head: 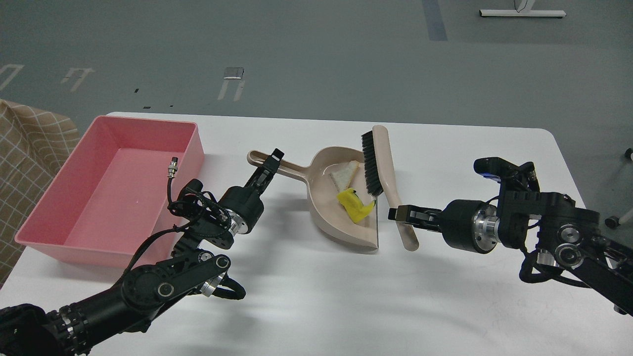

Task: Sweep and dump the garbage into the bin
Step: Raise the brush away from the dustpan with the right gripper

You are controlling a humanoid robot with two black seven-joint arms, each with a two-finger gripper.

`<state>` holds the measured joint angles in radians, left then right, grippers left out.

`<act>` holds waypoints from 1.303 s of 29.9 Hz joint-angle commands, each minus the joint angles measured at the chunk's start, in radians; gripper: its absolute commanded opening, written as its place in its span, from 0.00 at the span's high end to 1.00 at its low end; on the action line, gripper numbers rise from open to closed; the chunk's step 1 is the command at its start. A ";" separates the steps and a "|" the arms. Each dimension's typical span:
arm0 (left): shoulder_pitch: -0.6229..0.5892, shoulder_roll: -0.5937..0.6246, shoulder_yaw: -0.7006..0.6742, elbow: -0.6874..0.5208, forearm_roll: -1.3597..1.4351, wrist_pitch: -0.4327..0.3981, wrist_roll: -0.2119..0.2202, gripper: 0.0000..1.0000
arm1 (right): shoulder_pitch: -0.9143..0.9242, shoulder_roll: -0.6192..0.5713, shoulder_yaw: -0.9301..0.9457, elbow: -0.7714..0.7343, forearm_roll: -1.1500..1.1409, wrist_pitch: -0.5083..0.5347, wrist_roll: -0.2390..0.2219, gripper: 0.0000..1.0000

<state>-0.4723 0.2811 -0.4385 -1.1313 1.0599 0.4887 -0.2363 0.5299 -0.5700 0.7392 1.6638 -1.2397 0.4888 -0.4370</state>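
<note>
The beige dustpan (329, 212) lies in the middle of the white table. The white bread piece (344, 174) and the yellow sponge chunk (354, 203) lie inside it. My left gripper (273, 161) is shut on the dustpan's handle (277, 168). My right gripper (398, 215) is shut on the handle of the beige brush (384, 178), whose black bristles (371, 164) stand at the dustpan's right edge, far end raised. The pink bin (116, 190) stands at the left, with none of the garbage in it.
The table's far edge (326, 120) runs behind the dustpan, and its right edge (568, 163) lies beyond my right arm. A checked brown cloth (24, 148) lies left of the bin. A loose cable plug (173, 168) on my left arm sticks up over the bin.
</note>
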 commanded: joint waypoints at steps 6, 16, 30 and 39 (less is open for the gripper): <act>0.000 0.000 0.000 0.001 0.000 0.000 0.000 1.00 | -0.001 -0.004 0.034 0.001 0.005 0.000 0.001 1.00; -0.005 -0.003 0.000 0.001 -0.001 0.000 -0.002 1.00 | -0.001 -0.005 0.134 -0.001 0.005 0.000 0.003 1.00; -0.002 0.001 -0.005 -0.001 -0.023 0.000 0.000 1.00 | -0.007 -0.048 0.186 -0.006 0.040 0.000 0.007 1.00; -0.003 0.000 -0.016 -0.002 -0.070 0.000 -0.001 1.00 | -0.008 -0.076 0.204 -0.012 0.074 0.000 0.007 1.00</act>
<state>-0.4729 0.2781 -0.4537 -1.1321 1.0137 0.4887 -0.2362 0.5217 -0.6357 0.9377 1.6553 -1.1732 0.4888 -0.4291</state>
